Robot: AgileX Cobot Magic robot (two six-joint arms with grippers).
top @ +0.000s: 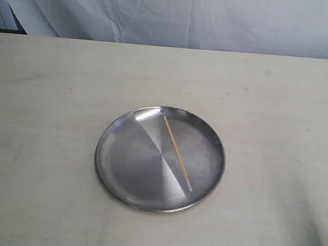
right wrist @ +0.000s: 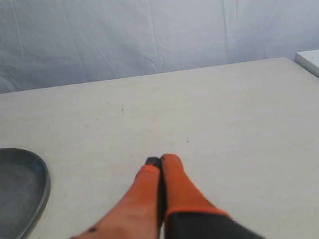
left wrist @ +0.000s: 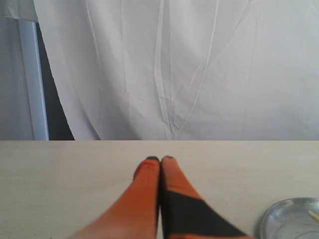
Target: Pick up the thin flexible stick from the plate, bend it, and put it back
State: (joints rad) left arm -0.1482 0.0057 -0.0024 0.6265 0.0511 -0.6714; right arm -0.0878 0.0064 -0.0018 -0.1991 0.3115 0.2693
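Observation:
A round silver plate (top: 129, 160) lies in the middle of the pale table. The thin pale yellow stick (top: 177, 152) rests straight across the plate's right half, running from the far rim toward the near right. Neither gripper shows in the exterior view. In the left wrist view my left gripper (left wrist: 160, 160) is shut and empty over bare table, with the plate (left wrist: 284, 221) and one end of the stick (left wrist: 314, 215) off to one side. In the right wrist view my right gripper (right wrist: 161, 161) is shut and empty, the plate (right wrist: 25, 191) lying apart from it.
A white wrinkled cloth (top: 177, 17) hangs behind the table's far edge. A white object's corner (right wrist: 309, 59) shows at the table's far side in the right wrist view. Bare tabletop (top: 47, 98) surrounds the plate.

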